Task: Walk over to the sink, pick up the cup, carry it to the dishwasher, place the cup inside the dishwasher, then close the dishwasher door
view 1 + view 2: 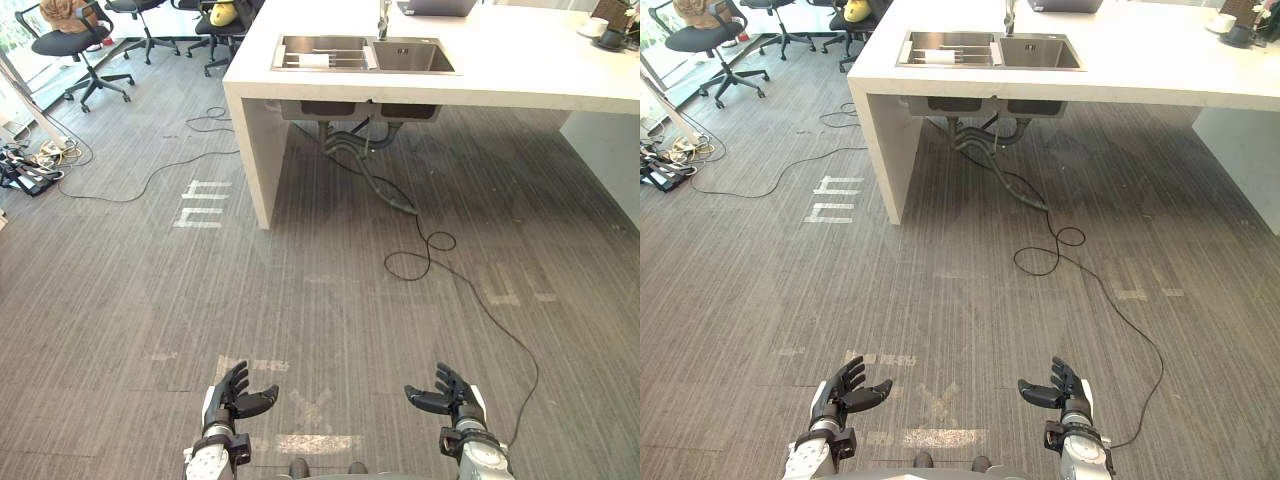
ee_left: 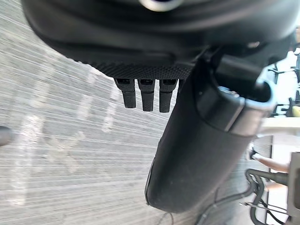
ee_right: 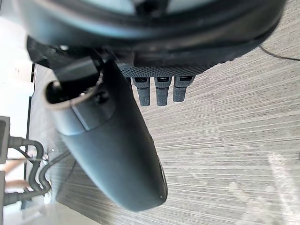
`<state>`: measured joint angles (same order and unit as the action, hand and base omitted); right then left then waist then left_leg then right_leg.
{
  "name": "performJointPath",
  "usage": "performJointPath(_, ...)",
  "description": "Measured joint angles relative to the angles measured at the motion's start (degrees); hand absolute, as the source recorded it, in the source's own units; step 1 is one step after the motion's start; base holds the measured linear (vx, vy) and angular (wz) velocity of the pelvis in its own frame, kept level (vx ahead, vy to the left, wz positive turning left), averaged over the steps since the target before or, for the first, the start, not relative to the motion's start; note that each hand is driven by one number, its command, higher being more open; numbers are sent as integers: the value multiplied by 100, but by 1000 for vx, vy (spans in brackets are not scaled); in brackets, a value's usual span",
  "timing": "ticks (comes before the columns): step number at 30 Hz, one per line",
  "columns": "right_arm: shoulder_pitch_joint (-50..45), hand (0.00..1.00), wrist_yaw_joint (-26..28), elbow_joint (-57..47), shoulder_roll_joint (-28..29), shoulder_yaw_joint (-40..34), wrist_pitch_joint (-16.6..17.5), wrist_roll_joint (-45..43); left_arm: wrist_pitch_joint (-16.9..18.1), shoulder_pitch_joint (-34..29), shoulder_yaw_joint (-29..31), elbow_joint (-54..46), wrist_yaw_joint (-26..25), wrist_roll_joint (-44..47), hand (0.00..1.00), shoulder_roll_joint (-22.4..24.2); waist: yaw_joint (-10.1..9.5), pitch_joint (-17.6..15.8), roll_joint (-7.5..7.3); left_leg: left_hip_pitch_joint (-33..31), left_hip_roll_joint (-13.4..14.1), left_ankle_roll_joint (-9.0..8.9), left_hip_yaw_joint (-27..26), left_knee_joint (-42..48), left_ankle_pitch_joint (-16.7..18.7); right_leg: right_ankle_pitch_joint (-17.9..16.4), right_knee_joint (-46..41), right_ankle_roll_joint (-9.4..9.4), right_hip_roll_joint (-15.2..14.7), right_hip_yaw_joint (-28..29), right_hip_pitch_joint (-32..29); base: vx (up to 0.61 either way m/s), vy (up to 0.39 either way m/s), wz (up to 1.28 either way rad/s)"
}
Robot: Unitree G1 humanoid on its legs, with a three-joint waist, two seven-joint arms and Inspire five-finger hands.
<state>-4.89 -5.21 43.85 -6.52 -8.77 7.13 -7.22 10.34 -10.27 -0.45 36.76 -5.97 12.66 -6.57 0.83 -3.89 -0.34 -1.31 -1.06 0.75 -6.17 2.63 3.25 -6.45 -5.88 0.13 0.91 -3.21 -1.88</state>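
The left robot hand point(image 1: 238, 392) at 7 o'clock and the right robot hand point(image 1: 450, 392) at 5 hang open and empty above the floor point(image 1: 330, 300), while a small white shape, likely the cup point(image 1: 315, 60) (probably light, rigid, slippery: grasp round its body), lies in the sink point(image 1: 370, 55) of the desk point(image 1: 520, 60) at 12.

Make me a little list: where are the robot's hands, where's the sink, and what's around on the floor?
left hand: open, empty, low above the floor
right hand: open, empty, equally low
sink: two basins in the white counter, far ahead of both hands
in sink: white thing in left basin, too small to name
tape marks: white, ahead-left
chairs: black office chairs, far left
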Motion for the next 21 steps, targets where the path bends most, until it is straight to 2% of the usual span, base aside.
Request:
performJointPath(2, 19, 90, -30, -120, 0, -3, -1, -33, 0, -10, 2, -178, 0, 96, 90, 8, -17, -36, 3, -152, 22, 11, -85, 372, 265, -222, -322, 16, -11, 72, -155, 89, -3, -22)
performJointPath(5, 67, 90, -60, -306, -13, -3, -2, -46, 1, -14, 3, -501, -9, 134, 90, 5, -12, -183, -47, -423, 3, 130, -220, 1210, 827, -857, -1509, 116, -126, 148, -593, 114, 8, -21)
performJointPath(6, 127, 90, -82, -303, -19, -3, -18, -45, 4, 14, -4, -552, -13, 181, 90, 6, -11, -267, -48, -415, 7, 145, -254, 1412, 1005, -985, -2029, 238, -177, 74, -746, 191, 22, -17)
performJointPath(8, 151, 90, -93, -303, -15, 3, -22, -45, 4, 74, -25, -560, -12, 193, 90, -5, 10, -342, -68, -298, 5, 173, -257, 1499, 1179, -1019, -2929, 302, -267, -85, -1045, 219, 30, -4)
performJointPath(9, 152, 90, -94, -299, -8, 7, -26, -44, 4, 110, -79, -586, -18, 194, 90, -53, 10, -432, -129, -115, -11, 198, -235, 1501, 1292, -968, -3673, 431, -387, -216, -1272, 229, 24, 5)
performJointPath(10, 142, 90, -92, -290, -11, 8, -32, -41, 3, 113, -126, -587, -22, 196, 90, -88, 18, -463, -151, -15, -18, 211, -210, 1509, 1352, -1028, -3974, 465, -467, -309, -1383, 261, 16, 8)
performJointPath(11, 139, 90, -92, -286, -23, 7, -44, -37, 3, 111, -165, -585, -24, 196, 90, -114, 15, -475, -168, 136, -23, 202, -189, 1520, 1487, -1229, -4256, 394, -599, -435, -1534, 223, 12, 6)
performJointPath(14, 182, 90, -88, -295, -124, 9, -45, -34, 2, 229, -192, -590, -37, 204, 90, -110, 48, -504, -128, 366, 30, 148, 14, 1513, 1699, -1449, -4068, 332, -807, -665, -1983, 437, -41, 28)
performJointPath(15, 281, 90, -72, -210, -250, 36, -56, -34, 3, 341, -187, -568, -46, 216, 90, -61, 86, -600, 29, 533, 231, 74, 96, 1460, 1740, -1364, -3634, 200, -729, -849, -2287, 430, -77, 29)
performJointPath(16, 301, 90, -70, -200, -268, 39, -65, -34, 9, 349, -183, -571, -60, 234, 90, -60, 82, -597, 53, 577, 268, -31, 92, 1454, 1756, -1168, -3258, 106, -653, -924, -2350, 442, -84, 23)
performJointPath(17, 280, 90, -70, -208, -270, 52, -60, -35, 13, 334, -181, -575, -79, 270, 90, -120, 78, -574, 2, 720, 289, -155, 92, 1452, 1819, -581, -2582, -87, -637, -978, -2379, 424, -102, 13)
performJointPath(18, 237, 90, -72, -166, -338, 63, -56, -34, 0, 356, -148, -470, -95, 319, 90, -92, 104, -535, 72, 942, 383, -417, 116, 1503, 2011, -67, -2650, -381, -646, -1099, -2337, 464, -115, 6)
performJointPath(19, 267, 90, -76, -138, -358, 59, -88, -36, -13, 351, -121, -457, -121, 319, 90, -56, 98, -470, 176, 921, 514, -447, 91, 1606, 2015, -152, -2677, -481, -552, -1190, -2307, 570, -150, 4)
performJointPath(20, 269, 90, -79, -164, -363, 58, -85, -37, -4, 401, -115, -467, -126, 318, 90, -26, 123, -434, 239, 714, 653, -543, 113, 2055, 1840, -306, -2530, -454, -431, -1257, -2151, 540, -161, 6)
performJointPath(21, 302, 90, -70, -163, -367, 67, -87, -44, -10, 511, -126, -431, -124, 317, 90, 18, 163, -455, 266, 294, 763, -509, 162, 3054, 1434, -324, -2164, -476, -334, -1322, -1813, 520, -177, 17)
